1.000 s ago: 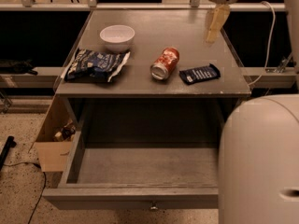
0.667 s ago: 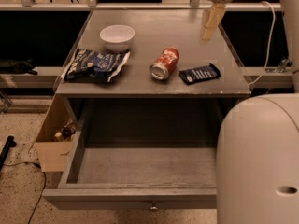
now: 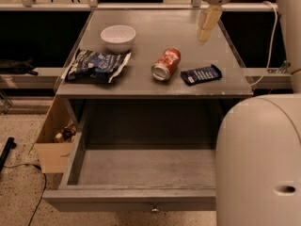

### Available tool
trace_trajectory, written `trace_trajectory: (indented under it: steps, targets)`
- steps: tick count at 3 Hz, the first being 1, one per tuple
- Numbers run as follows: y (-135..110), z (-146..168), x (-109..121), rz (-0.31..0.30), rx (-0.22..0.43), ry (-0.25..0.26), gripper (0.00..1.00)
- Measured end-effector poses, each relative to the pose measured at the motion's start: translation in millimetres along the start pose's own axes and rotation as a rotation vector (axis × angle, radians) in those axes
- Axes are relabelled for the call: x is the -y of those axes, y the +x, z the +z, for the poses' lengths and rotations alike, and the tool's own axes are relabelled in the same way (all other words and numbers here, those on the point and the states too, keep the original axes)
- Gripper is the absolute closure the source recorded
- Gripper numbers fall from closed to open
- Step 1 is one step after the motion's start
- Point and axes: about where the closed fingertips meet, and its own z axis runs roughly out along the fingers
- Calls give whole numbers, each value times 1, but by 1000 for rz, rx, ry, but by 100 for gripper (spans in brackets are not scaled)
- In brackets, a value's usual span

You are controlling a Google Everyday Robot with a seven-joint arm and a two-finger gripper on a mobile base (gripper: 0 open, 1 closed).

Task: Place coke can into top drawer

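The coke can (image 3: 167, 64) lies on its side near the middle of the grey counter top (image 3: 155, 18), its silver end facing the front. The top drawer (image 3: 141, 166) is pulled out below the counter, with nothing in it, and its small round knob (image 3: 154, 209) shows on the front panel. My gripper (image 3: 205, 34) hangs over the counter's back right part, above and to the right of the can, apart from it and holding nothing.
A white bowl (image 3: 118, 36) stands at the back left. A blue-and-white chip bag (image 3: 96, 65) lies at the front left. A dark blue snack bar (image 3: 201, 74) lies right of the can. My white arm body (image 3: 258, 164) fills the lower right. A cardboard box (image 3: 54, 142) sits on the floor at left.
My gripper has moved a little to the left over the counter. The can and the drawer have not moved.
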Motion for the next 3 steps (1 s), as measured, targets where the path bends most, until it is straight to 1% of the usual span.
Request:
trace_trajectory:
  steps: [2, 3]
  targets:
    - [3, 24, -5, -16, -39, -78, 0]
    - [4, 47, -11, -14, -50, -136, 0]
